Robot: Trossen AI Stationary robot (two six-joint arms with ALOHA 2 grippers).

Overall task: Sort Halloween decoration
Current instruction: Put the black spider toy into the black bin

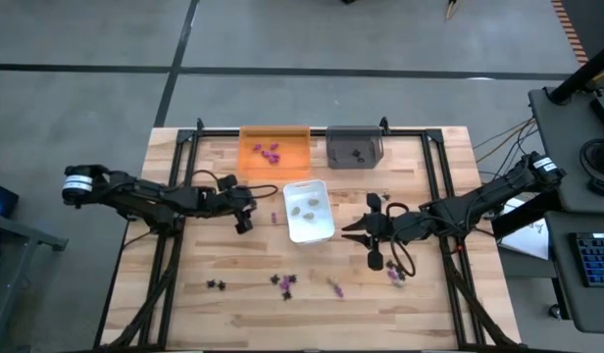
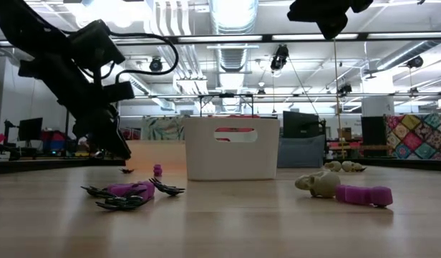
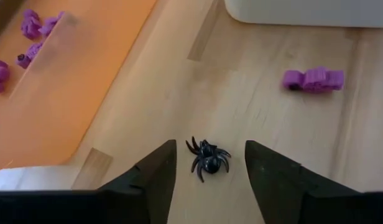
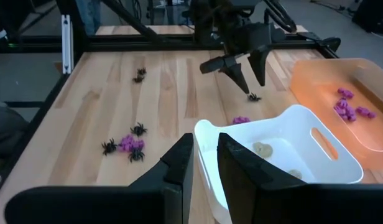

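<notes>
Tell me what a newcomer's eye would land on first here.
Three trays in a cluster at the table's far middle: an orange tray holding purple pieces, a grey tray beside it, and a white tray in front with beige pieces. The left gripper hangs open, its jaws straddling a black spider on the wood. The right gripper waits by the white tray.

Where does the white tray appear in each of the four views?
High view: white tray at the table's middle.
Low view: centre, seen side-on.
Left wrist view: only a corner, beyond the black spider.
Right wrist view: directly ahead of the fingers.
Shared landmark: the orange tray beside it, in high and wrist views.
</notes>
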